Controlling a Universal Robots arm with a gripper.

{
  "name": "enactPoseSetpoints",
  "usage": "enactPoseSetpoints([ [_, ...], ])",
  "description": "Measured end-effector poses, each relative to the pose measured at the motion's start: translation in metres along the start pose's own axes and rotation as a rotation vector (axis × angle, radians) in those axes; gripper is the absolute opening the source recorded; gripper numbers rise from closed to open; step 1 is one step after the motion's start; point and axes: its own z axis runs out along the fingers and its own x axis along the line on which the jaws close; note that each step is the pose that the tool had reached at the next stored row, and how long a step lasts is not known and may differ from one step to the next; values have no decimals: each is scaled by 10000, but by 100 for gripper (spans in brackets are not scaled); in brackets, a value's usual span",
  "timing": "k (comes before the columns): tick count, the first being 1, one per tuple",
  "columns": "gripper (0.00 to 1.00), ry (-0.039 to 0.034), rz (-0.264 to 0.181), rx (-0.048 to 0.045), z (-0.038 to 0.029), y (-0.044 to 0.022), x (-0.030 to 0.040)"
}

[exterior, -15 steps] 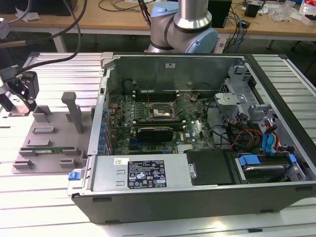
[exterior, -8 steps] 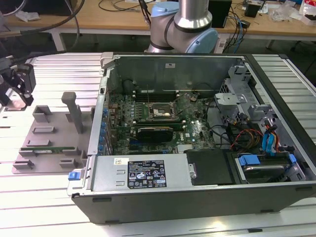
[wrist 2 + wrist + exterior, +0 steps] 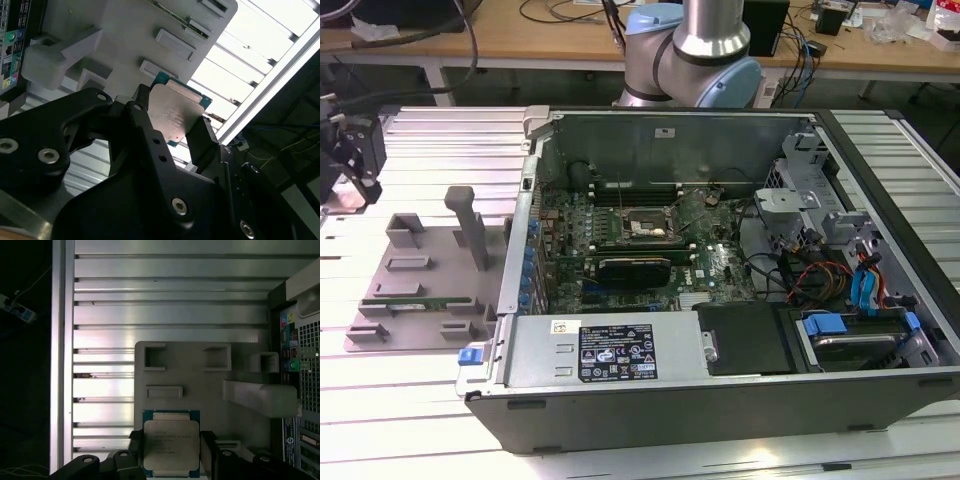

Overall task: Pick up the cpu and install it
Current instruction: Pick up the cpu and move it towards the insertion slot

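**Carriage of the gripped chip.** The gripper (image 3: 171, 454) holds the cpu (image 3: 171, 435) by two opposite edges. Its black fingers (image 3: 207, 450) are clamped on the dark rim, and the silver top plate faces the camera in both wrist views. The chip hangs above the grey parts holder (image 3: 435, 245), which lies on the slatted table (image 3: 430, 130) near the edge at the exterior view's left.

The step in hand appears to be carrying the chip in the grip. Doing this well probably calls for steady pressure on the rim alone and a level plate, since a thin flat part pinched at its edges may pivot or slip.

- **Surroundings:** The open computer case (image 3: 770, 400) stands mid-table, well apart from the gripper. The bare socket (image 3: 645, 230) is on the board inside it.
- **Obstructions:** The holder's upright post (image 3: 472, 235) and the case's near side wall (image 3: 525, 250) stand between chip and socket. A black graphics card (image 3: 635, 268) sits just beside the socket, and loose cables (image 3: 810, 272) lie toward the exterior view's right.
- **Also on the holder:** A long memory stick (image 3: 415, 300) rests in a slot.
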Motion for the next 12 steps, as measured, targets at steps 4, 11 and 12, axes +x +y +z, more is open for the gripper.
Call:
enactPoseSetpoints([
  [4,55,-2,0,-4,-153,8,-1],
  [11,55,-7,0,-5,-393,19,-3],
  [12,55,-8,-1,-5,-441,21,-4],
])
